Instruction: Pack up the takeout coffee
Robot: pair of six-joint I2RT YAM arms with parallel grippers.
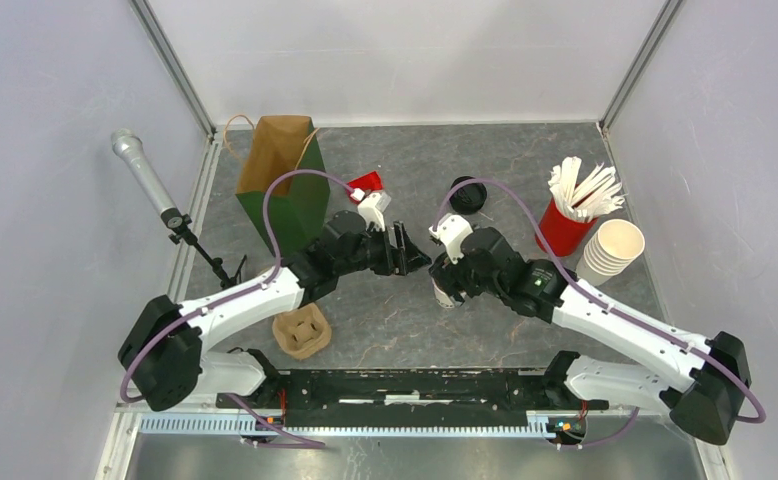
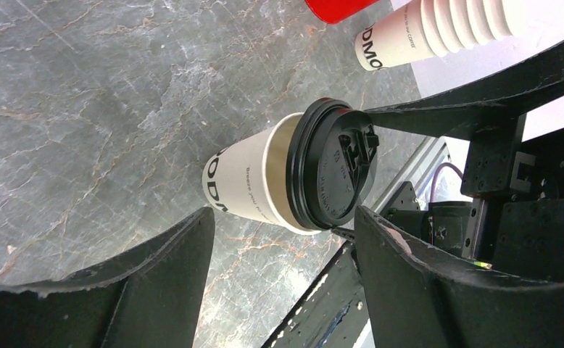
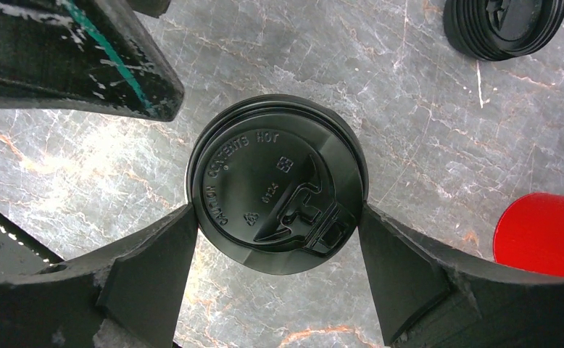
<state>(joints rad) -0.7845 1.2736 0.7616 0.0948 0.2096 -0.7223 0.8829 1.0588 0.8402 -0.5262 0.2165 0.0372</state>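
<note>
Grip check: pinching likely light, crushable takeout coffee at stiff lid with right fingers, holding left fingers wide.

A red cup of white sticks stands beside stacked lidless cups.

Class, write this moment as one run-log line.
task: pack takeout coffee | right gripper: clamped on lidded coffee cup | left gripper: open, facing that cup | paper bag: upright, far left
</note>
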